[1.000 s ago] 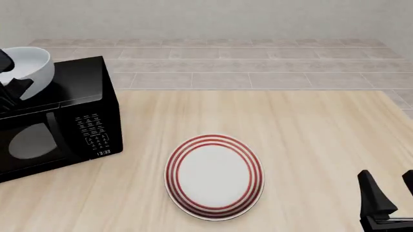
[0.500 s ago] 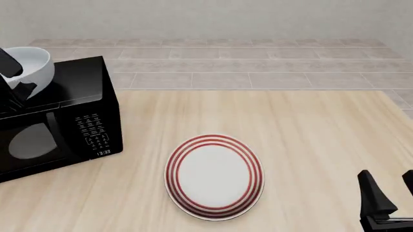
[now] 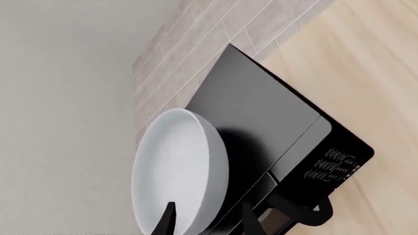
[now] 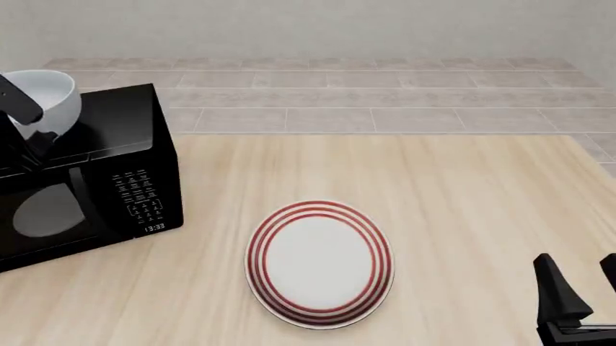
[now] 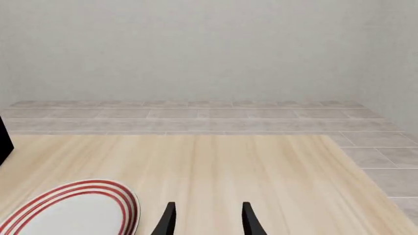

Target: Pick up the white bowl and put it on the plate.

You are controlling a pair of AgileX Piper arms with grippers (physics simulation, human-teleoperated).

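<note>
Both arms matt black; right gripper (image 4: 581,295) has two tapering, wedge-shaped black fingers (image 4: 555,288)

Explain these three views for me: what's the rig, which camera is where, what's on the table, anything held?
It is a simulator render of two robot arms at a wooden table. The front view looks down from behind the arms; the other two come from cameras just behind each gripper. A black microwave stands at the left, and a red-ringed plate lies in the middle. The left gripper straddles the rim of the white bowl above the microwave's top; whether it is clamped I cannot tell. The right gripper is open and empty, low beside the plate.
</note>
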